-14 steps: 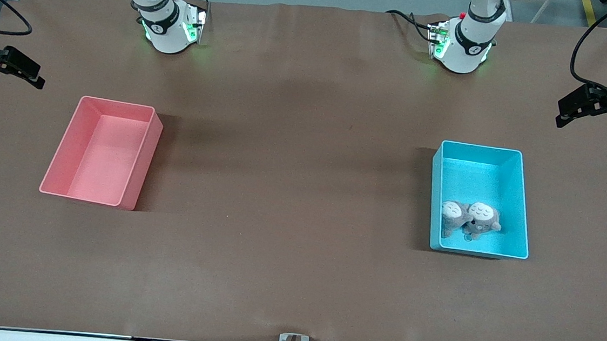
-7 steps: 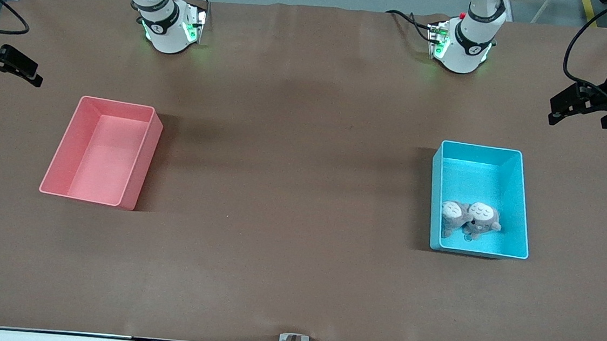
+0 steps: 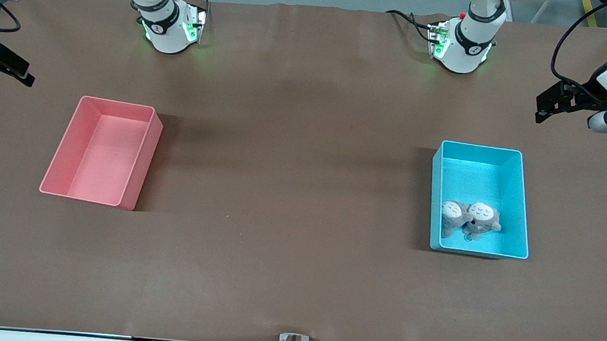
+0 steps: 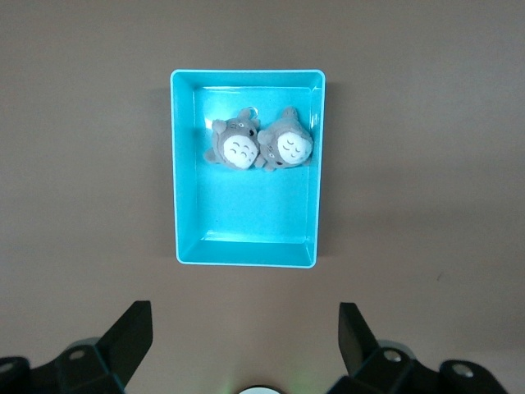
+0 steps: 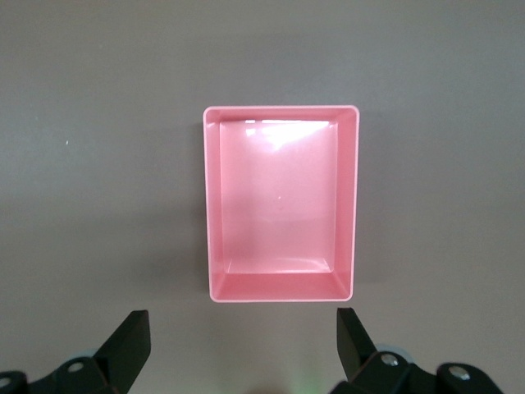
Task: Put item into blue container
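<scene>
- Nearest the front camera, toward the left arm's end of the table (image 3: 295,278), you have the blue container (image 3: 523,209). Two small grey plush toys (image 3: 470,218) lie side by side inside it, touching each other, in the part of the bin closest to the front camera. The left wrist view shows the same pair (image 4: 261,146) resting on the container's (image 4: 184,164) floor, faces up.
- At about the same depth, toward the right arm's end, the pink bin (image 3: 61,157) sits with nothing in it; the right wrist view confirms a bare pink floor (image 5: 279,197).
- No loose item shows on the table outside the bins, so you can judge the placing as done: both toys are in the blue container and nothing visible is left to pick up. What remains looks like parking the arms only.
- The left gripper (image 3: 560,102) is up in the air over the table edge at the left arm's end, clear of the container. In the left wrist view its jaws (image 4: 246,349) are spread wide and released, holding nothing.
- The right gripper (image 3: 3,64) is over the table edge at the right arm's end, well apart from the pink bin. Its jaws (image 5: 242,345) are likewise released and wide, with nothing between them; this arm is drifting outward.
- Farthest from the front camera, both arm bases stand along the table's top edge with green lights showing.
</scene>
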Robot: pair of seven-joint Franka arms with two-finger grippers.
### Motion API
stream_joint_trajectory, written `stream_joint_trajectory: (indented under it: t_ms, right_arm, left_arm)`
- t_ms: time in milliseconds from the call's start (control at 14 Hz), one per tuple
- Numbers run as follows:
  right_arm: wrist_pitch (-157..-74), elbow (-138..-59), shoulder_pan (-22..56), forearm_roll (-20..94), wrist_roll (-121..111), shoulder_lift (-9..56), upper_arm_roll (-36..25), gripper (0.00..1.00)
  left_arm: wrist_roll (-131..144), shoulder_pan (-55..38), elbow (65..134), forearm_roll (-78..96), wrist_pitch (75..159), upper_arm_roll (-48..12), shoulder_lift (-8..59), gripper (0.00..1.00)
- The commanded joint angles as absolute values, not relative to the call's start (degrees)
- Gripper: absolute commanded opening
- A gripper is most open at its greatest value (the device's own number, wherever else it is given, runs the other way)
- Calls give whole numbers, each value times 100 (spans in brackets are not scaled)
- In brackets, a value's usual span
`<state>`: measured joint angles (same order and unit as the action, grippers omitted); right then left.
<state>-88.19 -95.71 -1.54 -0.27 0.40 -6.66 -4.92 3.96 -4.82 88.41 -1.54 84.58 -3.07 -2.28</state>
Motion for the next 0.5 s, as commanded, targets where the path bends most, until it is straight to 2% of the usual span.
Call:
stream_joint_trajectory:
  t_ms: [0, 427]
  right_arm:
    - [-8912, -9615, -308, -70, 0, -800, -439, 100]
    - [-8912, -9606, -316, -70, 0, -800, -439, 100]
  left_arm:
    - [387, -466, 8903, 17, 8499, -316, -325, 100]
    - [466, -396, 8816, 114, 8499, -273, -264, 100]
